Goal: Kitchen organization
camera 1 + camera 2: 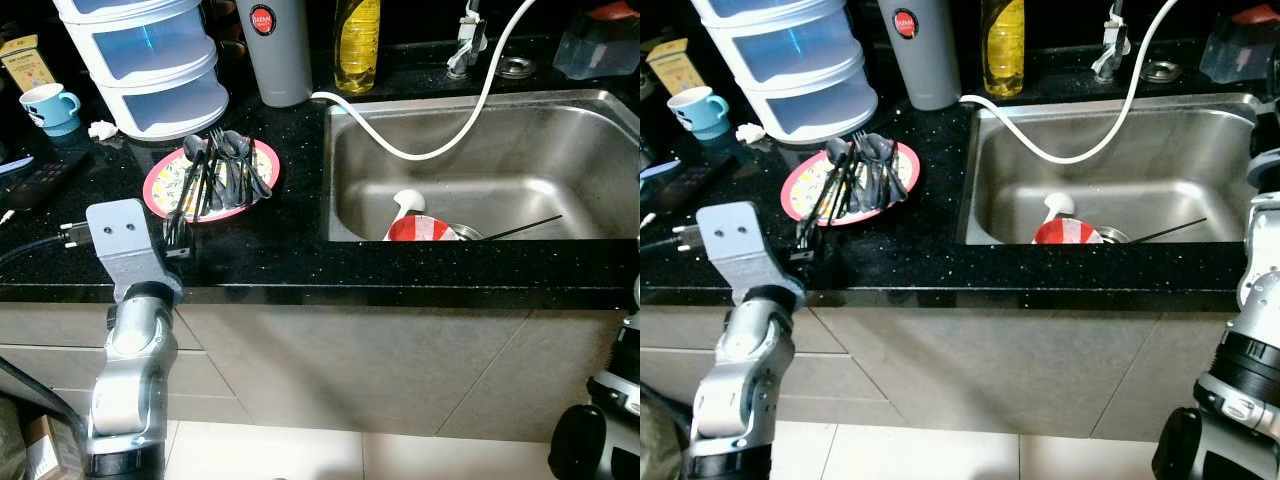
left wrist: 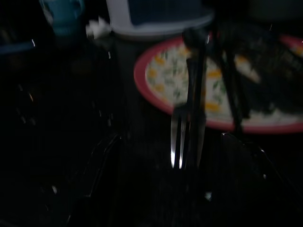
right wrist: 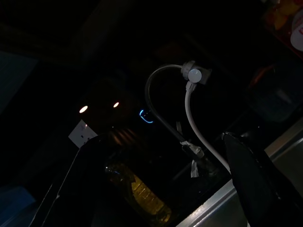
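A pink-rimmed patterned plate lies on the black counter, left of the sink, with several dark spoons and forks piled on it. My left gripper is low over the counter at the plate's near edge, open. In the left wrist view a fork sticks out over the plate's rim between its two fingers. My right arm is raised at the sink's right side. Its gripper is open with nothing in it and faces the tap.
The steel sink holds a red-and-white bowl and a white hose. Behind the plate stand a plastic drawer unit, a grey canister and an oil bottle. A blue cup and a remote lie far left.
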You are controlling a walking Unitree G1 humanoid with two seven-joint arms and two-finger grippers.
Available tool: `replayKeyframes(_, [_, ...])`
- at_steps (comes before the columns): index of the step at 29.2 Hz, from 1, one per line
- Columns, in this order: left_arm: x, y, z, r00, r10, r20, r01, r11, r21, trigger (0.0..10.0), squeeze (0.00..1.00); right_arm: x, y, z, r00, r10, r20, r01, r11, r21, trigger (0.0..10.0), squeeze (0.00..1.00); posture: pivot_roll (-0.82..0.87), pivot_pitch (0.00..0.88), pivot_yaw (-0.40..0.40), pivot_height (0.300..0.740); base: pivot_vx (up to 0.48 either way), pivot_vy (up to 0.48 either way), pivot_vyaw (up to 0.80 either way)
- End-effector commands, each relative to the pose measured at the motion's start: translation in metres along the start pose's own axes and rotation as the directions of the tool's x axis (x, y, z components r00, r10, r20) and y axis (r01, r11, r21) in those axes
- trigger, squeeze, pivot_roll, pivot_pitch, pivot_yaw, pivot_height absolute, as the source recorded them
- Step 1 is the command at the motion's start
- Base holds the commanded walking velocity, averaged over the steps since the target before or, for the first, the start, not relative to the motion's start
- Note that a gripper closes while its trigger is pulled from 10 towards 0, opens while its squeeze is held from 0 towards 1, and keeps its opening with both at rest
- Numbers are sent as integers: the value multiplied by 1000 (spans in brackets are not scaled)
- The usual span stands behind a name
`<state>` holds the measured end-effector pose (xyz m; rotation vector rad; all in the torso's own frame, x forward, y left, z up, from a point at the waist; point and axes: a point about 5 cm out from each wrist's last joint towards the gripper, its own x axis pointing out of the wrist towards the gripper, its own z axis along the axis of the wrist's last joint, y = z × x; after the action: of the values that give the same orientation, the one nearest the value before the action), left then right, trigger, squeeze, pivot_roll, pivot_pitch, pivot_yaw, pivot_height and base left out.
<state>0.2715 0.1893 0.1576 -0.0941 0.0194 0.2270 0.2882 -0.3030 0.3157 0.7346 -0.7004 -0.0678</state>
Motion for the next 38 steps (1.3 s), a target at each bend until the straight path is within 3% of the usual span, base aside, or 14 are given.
replayKeyframes(1, [0,7,-10,998,6,-62,-5,1000,11,10000,0,1,10,-2,999,39,-2,-39,999,5,10000,0,31,0,114,740,0,0,0])
replayKeyframes(4, [4,10,-11,997,13,-78,-14,1000,-14,9098,0,1,11,-3,999,39,-3,-39,999,7,10000,0,30,0,112,740,0,0,0])
replayKeyframes(5, [6,10,-11,997,12,-78,-14,1000,-16,6235,0,1,12,-3,999,40,-4,-40,999,7,10000,0,30,0,112,740,0,0,0])
replayKeyframes(6, [7,10,-11,997,8,-77,-9,1000,-11,6235,0,1,13,-3,999,40,-4,-40,999,7,10000,0,30,0,112,740,0,0,0])
replayKeyframes(7, [8,10,-10,997,4,-73,-5,1000,-2,4431,0,1,13,-3,999,41,-4,-41,999,8,10000,0,30,0,112,740,0,0,0])
replayKeyframes(10, [9,9,-9,998,0,-67,1,1000,13,4039,0,2,14,-4,999,42,-4,-42,999,9,10000,0,26,0,112,740,0,0,0])
replayKeyframes(14, [11,7,-6,999,-18,-41,21,997,70,1922,0,1,16,-4,999,45,-3,-44,999,9,10000,0,25,0,112,740,0,0,0])
replayKeyframes(23, [14,2,1,999,-52,5,52,993,107,1725,0,1,19,-6,999,45,-4,-45,999,12,10000,0,25,0,112,740,0,0,0])
replayKeyframes(24, [14,1,2,998,-59,11,57,992,110,0,0,1,20,-6,999,46,-5,-46,999,14,10000,0,26,0,112,740,0,0,0])
replayKeyframes(33, [13,0,4,998,-58,38,53,991,124,0,0,1,21,-7,999,48,-8,-48,999,15,10000,0,26,0,111,740,0,0,0])
replayKeyframes(34, [13,-2,8,995,-65,74,54,988,146,1412,0,0,22,-8,999,49,-10,-49,999,16,10000,0,27,0,111,740,0,0,0])
replayKeyframes(36, [13,-4,12,991,-80,107,61,984,168,1412,0,0,22,-8,999,49,-11,-48,999,17,10000,0,28,0,110,740,0,0,0])
replayKeyframes(37, [12,-7,17,984,-102,145,73,978,194,10000,0,0,23,-9,999,48,-12,-48,999,17,10000,0,28,0,110,740,0,0,0])
replayKeyframes(38, [11,-10,22,976,-126,176,87,972,217,10000,0,0,23,-9,999,48,-13,-48,999,18,10000,0,28,0,110,740,0,0,0])
